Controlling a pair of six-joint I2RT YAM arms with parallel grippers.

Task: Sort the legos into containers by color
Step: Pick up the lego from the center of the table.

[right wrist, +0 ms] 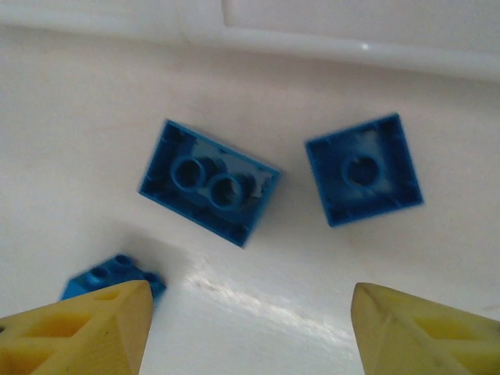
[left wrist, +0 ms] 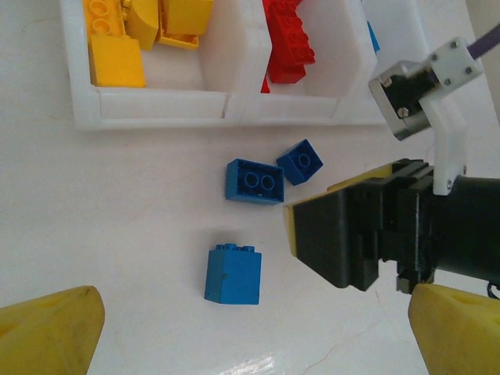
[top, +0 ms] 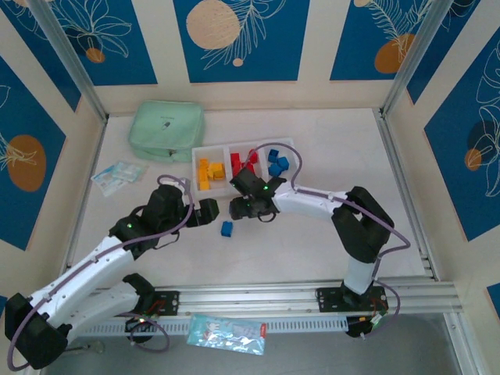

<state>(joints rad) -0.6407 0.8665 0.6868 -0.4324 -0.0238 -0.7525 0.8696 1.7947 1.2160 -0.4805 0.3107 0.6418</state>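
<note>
We see three loose blue legos [left wrist: 255, 180] on the bench [left wrist: 117, 234], just in front of the white tray [left wrist: 164, 109]: two hollow side up, one taller block apart. The tray holds yellow bricks [left wrist: 117, 58] left, red bricks [left wrist: 289, 39] middle, blue bricks [top: 277, 162] right. Right gripper [right wrist: 250, 328] jaws are apart over the upturned pair, holding nothing; left gripper [left wrist: 254, 332] jaws are wide, empty.

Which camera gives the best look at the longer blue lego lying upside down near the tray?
The right wrist view: the longer blue lego is close up, with its two underside tubes clear. The left wrist view shows it whole but smaller, just outside the white tray.
</note>
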